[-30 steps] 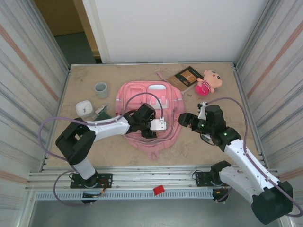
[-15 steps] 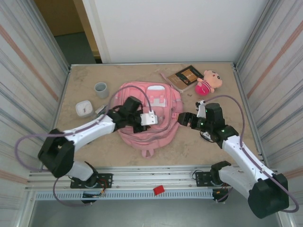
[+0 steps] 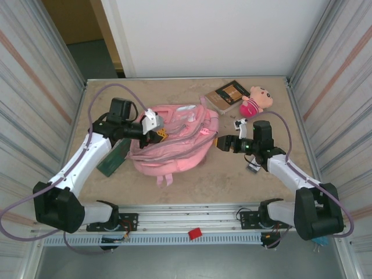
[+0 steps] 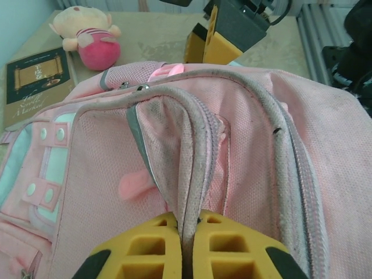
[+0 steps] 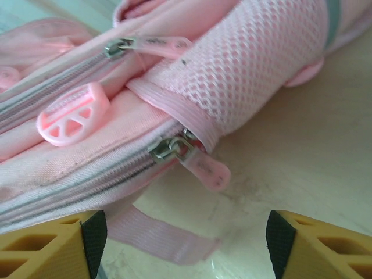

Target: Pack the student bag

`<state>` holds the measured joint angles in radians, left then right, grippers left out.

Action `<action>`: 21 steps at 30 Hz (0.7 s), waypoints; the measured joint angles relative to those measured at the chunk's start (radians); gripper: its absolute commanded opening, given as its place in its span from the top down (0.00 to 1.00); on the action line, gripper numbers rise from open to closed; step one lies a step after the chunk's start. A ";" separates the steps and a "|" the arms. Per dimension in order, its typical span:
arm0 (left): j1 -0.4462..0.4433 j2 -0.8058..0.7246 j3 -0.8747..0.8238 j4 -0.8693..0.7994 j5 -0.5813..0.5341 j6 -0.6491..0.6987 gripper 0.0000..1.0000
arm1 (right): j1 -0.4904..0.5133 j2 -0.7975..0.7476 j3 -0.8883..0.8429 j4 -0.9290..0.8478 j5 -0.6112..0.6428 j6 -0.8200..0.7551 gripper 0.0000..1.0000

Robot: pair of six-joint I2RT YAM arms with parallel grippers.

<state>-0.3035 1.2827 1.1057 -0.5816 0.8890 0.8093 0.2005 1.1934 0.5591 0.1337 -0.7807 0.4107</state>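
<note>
Tightly, left claw [image 4: 184,235] pinches student bag [image 3: 180,152] edge.

Left jaws clamped student bag [image 3: 174,152], hauled it leftward.

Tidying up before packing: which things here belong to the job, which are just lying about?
In the job: large pink fabric backpack, left gripper shut on its edge, open right gripper by its zip.
Lying about: brown book, pink-and-tan plush doll, dark green flat item.

Big pink student bag [image 3: 174,152], mid-table, bunched & tilted up on left side, zips shut.
</note>
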 measured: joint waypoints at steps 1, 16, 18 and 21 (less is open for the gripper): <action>0.010 -0.001 0.001 -0.010 0.017 0.006 1.00 | 0.000 0.007 -0.003 0.024 -0.018 -0.013 0.27; 0.036 -0.013 0.003 -0.050 0.096 0.037 1.00 | -0.019 0.130 0.018 0.131 -0.221 -0.210 0.58; 0.036 -0.013 0.003 -0.050 0.097 0.037 1.00 | -0.027 0.140 0.025 0.133 -0.244 -0.216 0.72; 0.036 -0.014 0.003 -0.050 0.097 0.037 1.00 | -0.043 0.142 0.035 0.130 -0.266 -0.231 0.97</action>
<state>-0.2672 1.2690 1.1091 -0.6315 0.9855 0.8459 0.1574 1.3354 0.5938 0.2642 -1.0466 0.1799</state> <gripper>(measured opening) 0.079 0.151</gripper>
